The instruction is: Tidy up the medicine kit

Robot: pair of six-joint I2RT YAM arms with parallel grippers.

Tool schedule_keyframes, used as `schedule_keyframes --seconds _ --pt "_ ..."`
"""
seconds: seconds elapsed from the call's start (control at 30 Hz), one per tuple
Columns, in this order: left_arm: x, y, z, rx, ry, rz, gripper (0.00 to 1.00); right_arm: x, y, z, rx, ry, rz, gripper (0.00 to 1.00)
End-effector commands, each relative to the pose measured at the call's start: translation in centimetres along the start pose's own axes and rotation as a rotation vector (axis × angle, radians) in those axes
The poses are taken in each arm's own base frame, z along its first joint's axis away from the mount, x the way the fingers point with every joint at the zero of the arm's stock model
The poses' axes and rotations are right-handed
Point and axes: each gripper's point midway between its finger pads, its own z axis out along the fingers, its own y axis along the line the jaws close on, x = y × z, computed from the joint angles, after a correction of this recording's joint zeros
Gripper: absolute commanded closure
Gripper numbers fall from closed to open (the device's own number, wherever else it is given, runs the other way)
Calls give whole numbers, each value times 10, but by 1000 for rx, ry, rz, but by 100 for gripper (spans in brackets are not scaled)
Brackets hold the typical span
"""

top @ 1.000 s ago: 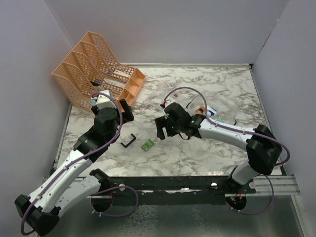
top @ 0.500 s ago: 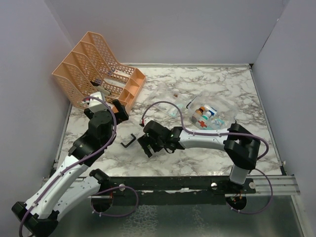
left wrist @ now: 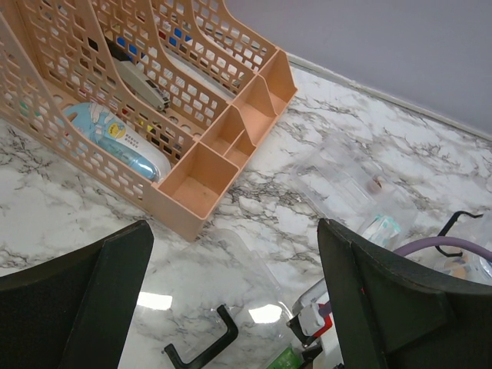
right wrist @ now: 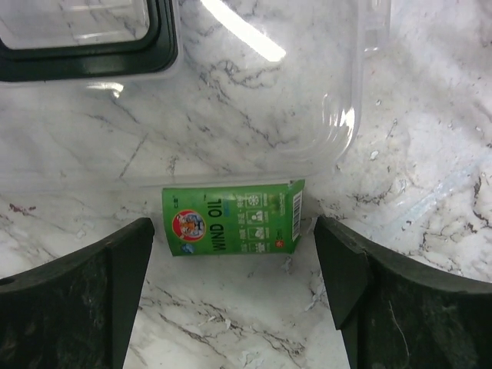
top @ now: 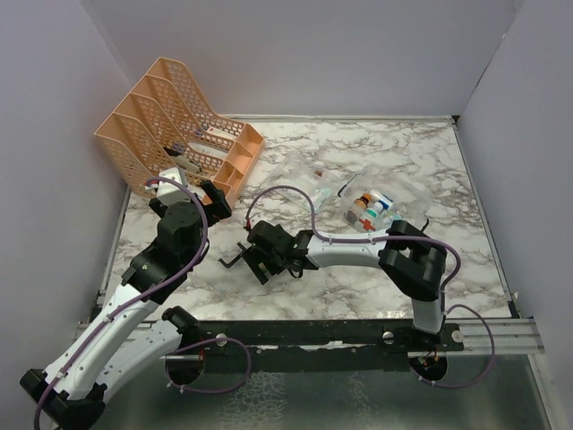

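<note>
The peach rack (top: 179, 125) fills the far left corner of the bench (top: 421, 152). A blue and white pack (left wrist: 115, 142) lies in one of its slots. The kit (top: 369, 208) stands open towards the right edge, about midway between the near and far edges, with small coloured packs inside. Its clear lid (right wrist: 254, 92) lies apart from it, left of the middle and towards the near edge, with the black handle (top: 233, 260) on the lid's left side. A clear tray (left wrist: 338, 184) and a pale sachet (left wrist: 382, 228) lie between the kit and the rack.

The right arm reaches across the bench in front of the kit, and its purple cable loops over the middle.

The right jaws are spread wide and grip nothing. They hang low over a green sachet (right wrist: 231, 227) marked WIND OIL, which lies flat between the two fingers, touched by neither. The lid's near edge lies right against the sachet's far edge.

The left jaws are also wide apart and empty, above the bench near the left edge, in front of the rack.
</note>
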Motion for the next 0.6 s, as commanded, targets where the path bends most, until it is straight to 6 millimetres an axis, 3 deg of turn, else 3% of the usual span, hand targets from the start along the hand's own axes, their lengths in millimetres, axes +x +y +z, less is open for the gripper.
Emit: schedule_keyframes --seconds 0.0,0.1,0.37,0.57 --pt "-6 1 -2 -1 -23 -20 8 -2 -7 14 75 -6 -16 13" --pt "-8 0 -3 5 -29 -21 8 3 -4 18 55 8 -32 15" --pt "-6 0 -2 10 -26 -21 8 13 -5 17 51 16 9 32" --pt "-4 -1 -1 12 -19 -14 8 3 -11 6 83 -22 57 44"
